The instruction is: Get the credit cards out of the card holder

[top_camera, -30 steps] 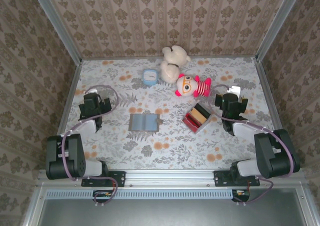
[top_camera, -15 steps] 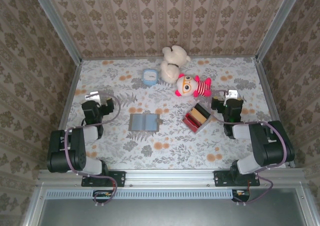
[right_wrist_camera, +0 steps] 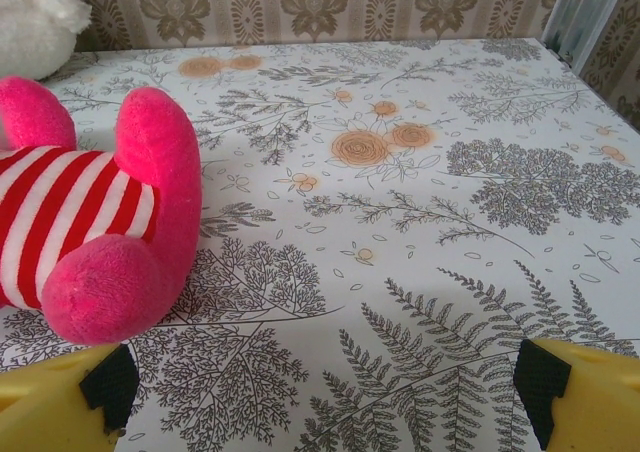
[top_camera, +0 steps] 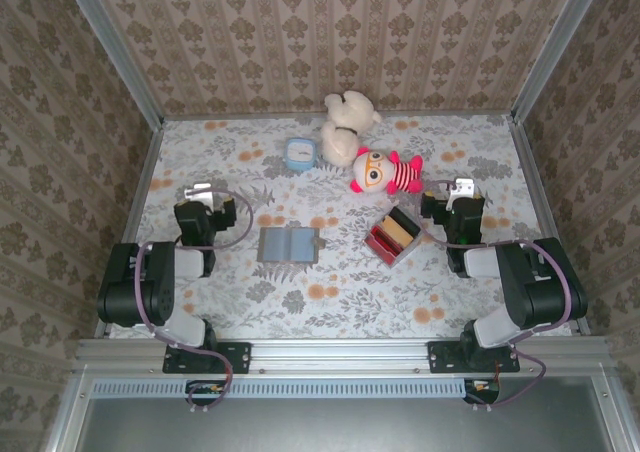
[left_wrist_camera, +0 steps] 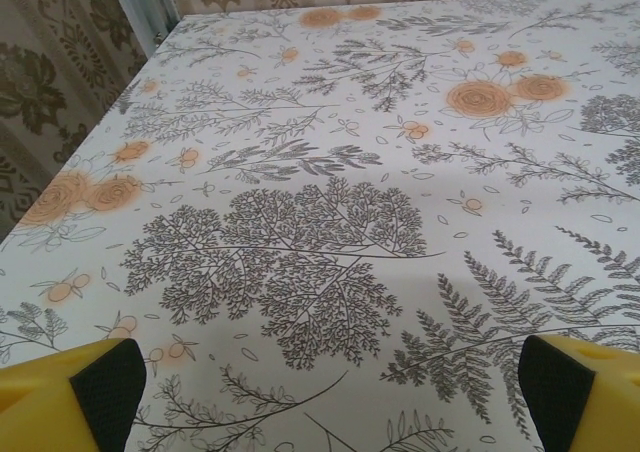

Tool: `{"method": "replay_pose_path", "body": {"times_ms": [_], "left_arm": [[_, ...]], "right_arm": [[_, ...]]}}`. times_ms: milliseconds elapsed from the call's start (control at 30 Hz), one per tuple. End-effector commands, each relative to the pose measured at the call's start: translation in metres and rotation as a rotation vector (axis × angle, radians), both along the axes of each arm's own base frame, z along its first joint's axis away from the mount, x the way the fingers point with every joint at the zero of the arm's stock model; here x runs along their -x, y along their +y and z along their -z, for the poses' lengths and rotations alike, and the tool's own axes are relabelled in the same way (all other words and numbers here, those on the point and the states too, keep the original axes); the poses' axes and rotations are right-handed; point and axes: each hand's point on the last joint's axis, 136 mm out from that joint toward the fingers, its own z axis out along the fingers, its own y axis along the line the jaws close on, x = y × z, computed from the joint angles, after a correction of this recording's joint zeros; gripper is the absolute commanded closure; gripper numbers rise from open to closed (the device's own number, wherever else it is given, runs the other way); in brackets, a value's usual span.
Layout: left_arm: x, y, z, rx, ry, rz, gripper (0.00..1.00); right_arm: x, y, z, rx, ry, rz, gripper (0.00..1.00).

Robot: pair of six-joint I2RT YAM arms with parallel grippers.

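Grey folding card holder (top_camera: 289, 244) lies open flat on floral bench (top_camera: 330, 312), 2 panels up. Grey tray with red blocks (top_camera: 393, 236) near its right. Left gripper (left_wrist_camera: 325, 392) well left of holder, right gripper (right_wrist_camera: 325, 387) well right; both jaws wide apart, empty.

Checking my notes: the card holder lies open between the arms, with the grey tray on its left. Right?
No. The top external view shows the grey tray right of the card holder, which does lie open between the arms.
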Motion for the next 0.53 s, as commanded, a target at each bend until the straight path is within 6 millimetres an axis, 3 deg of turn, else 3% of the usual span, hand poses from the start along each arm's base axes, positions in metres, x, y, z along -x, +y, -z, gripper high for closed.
{"method": "replay_pose_path", "body": {"times_ms": [0,267,333,500], "left_arm": [[-0.007,0.004,-0.012,-0.030,-0.035,-0.016,0.00],[-0.008,0.001,-0.012,-0.039,-0.033,-0.010,0.00],[-0.010,-0.013,-0.010,-0.033,-0.019,0.087,0.00],[-0.010,-0.015,-0.010,-0.022,-0.016,0.104,0.00]], "right_arm": [[-0.007,0.000,-0.005,-0.004,-0.012,-0.008,0.00],[-0.007,0.000,-0.005,-0.008,-0.009,-0.011,0.00],[-0.007,0.000,-0.004,-0.009,-0.008,-0.012,0.00],[-0.007,0.000,-0.004,-0.011,-0.010,-0.013,0.00]]}}
